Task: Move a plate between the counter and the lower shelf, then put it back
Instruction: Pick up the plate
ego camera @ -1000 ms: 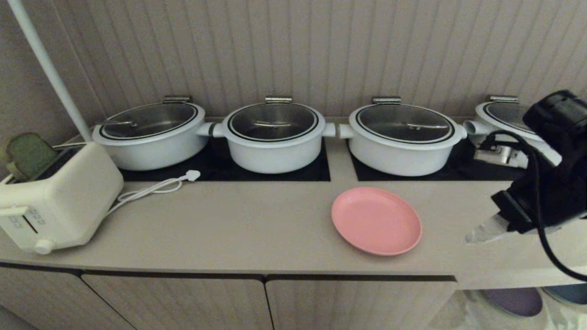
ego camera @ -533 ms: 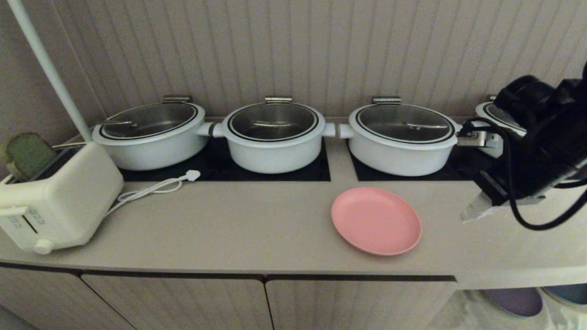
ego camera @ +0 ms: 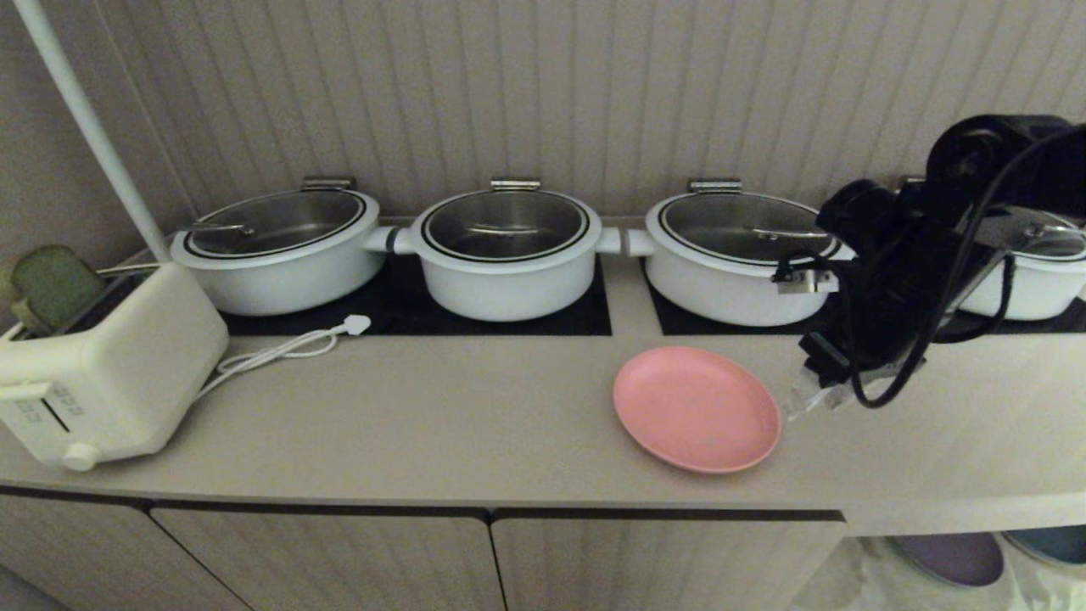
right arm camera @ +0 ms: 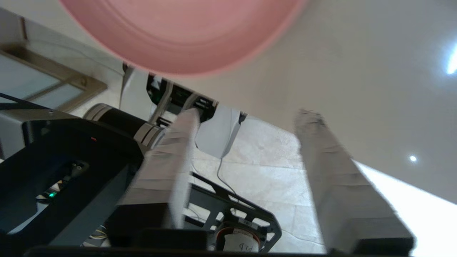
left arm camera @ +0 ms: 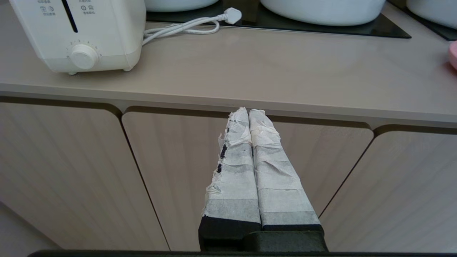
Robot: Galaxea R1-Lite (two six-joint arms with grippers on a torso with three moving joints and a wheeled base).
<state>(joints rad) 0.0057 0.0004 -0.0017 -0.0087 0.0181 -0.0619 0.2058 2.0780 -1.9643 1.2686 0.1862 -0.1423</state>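
While our right gripper (ego camera: 806,399) hangs at the right of the head frame with its taped fingers (right arm camera: 332,171) spread apart and empty, just beside the plate (ego camera: 696,408), we judge the grasp point to be the near rim. Lying flat on the counter (ego camera: 441,424) right of centre in the head frame, it looks light, stiff, matte, likely not slippery; its low rim leaves little to pinch. Our left gripper (left arm camera: 249,114) sits parked, fingers together, before the cabinet doors (left arm camera: 178,178).
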